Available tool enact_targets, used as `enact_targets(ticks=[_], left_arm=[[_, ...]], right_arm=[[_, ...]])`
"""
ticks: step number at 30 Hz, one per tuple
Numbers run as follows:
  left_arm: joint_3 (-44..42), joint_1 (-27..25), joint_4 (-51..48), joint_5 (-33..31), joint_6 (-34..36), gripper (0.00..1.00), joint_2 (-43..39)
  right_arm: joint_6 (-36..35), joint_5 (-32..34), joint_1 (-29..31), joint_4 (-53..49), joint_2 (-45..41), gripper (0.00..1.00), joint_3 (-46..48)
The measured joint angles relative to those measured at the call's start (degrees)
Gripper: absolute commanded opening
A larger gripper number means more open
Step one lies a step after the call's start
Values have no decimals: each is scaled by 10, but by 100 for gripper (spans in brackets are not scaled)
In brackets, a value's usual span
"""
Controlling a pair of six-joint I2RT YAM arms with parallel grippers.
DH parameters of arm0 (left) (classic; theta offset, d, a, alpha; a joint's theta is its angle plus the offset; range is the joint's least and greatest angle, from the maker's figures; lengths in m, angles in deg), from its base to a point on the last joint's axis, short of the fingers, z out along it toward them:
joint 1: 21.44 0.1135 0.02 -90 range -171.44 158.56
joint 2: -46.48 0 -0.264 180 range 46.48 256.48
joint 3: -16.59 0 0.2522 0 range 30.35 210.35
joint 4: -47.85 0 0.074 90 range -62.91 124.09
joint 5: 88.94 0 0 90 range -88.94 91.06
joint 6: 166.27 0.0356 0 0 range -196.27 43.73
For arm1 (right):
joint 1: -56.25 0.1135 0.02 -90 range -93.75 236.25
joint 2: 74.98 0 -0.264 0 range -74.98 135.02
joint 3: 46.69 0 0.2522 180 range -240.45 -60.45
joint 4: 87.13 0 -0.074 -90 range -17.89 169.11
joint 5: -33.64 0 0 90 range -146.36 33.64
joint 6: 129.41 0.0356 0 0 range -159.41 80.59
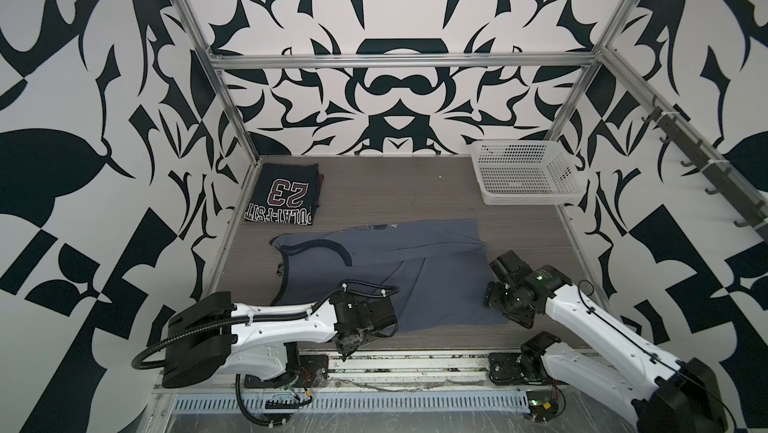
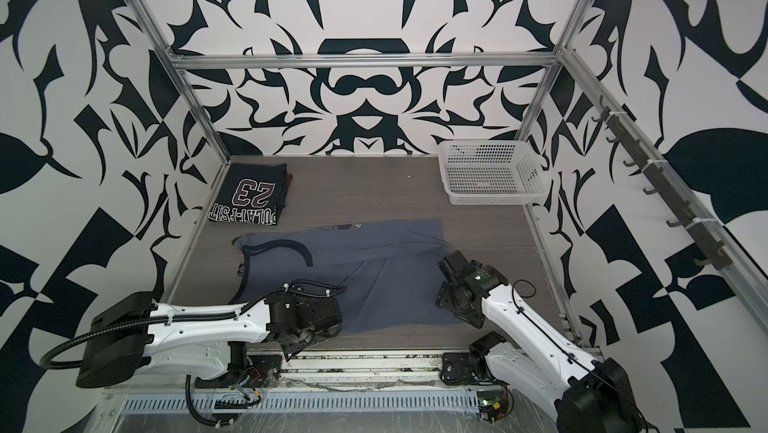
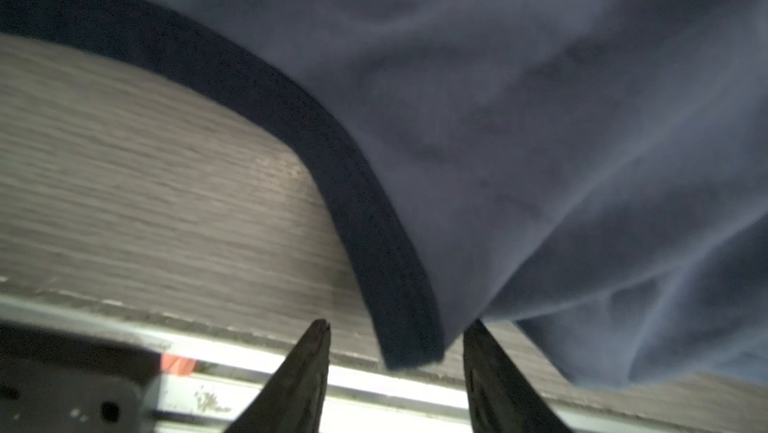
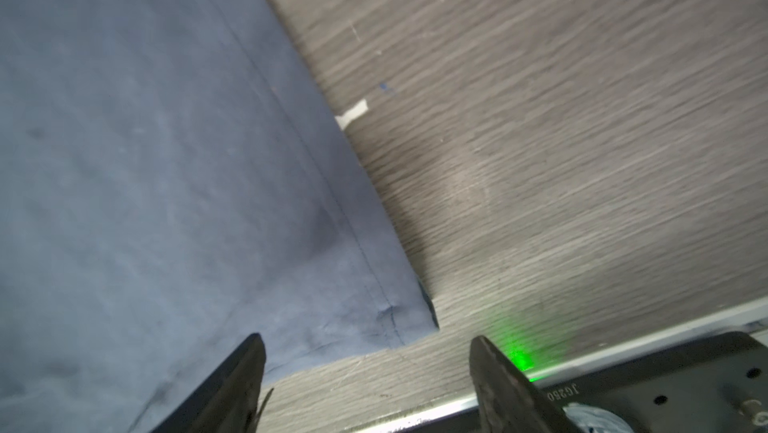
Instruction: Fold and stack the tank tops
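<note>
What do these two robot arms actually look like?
Both arms have smooth white shells with black joints and black wrist blocks. The left arm carries a ribbed black cable. The right arm shows a small green light. Their jaws are dark, tapering blades.

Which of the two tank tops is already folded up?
The navy tank top printed 23: a compact rectangle. The slate-blue tank top lies spread out.

Both top views are bright, evenly lit and sharp. Both wrist views are dimmer and blurred; a green glow [image 4: 517, 354] spots the grey wood-grain bench [image 4: 582, 160].
</note>
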Motion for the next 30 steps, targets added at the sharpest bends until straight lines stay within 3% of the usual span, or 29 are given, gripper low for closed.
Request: enact_targets(ticks=[12, 22, 30], left_arm=[[4, 31, 20, -8, 22, 35, 36], [17, 39, 25, -13, 43, 20, 53], [32, 41, 20, -16, 56, 0, 63]], right_arm=[[42, -5, 13, 59, 50, 68, 41], [62, -2, 27, 75, 64, 37, 43], [61, 11, 29, 69, 61, 10, 43]])
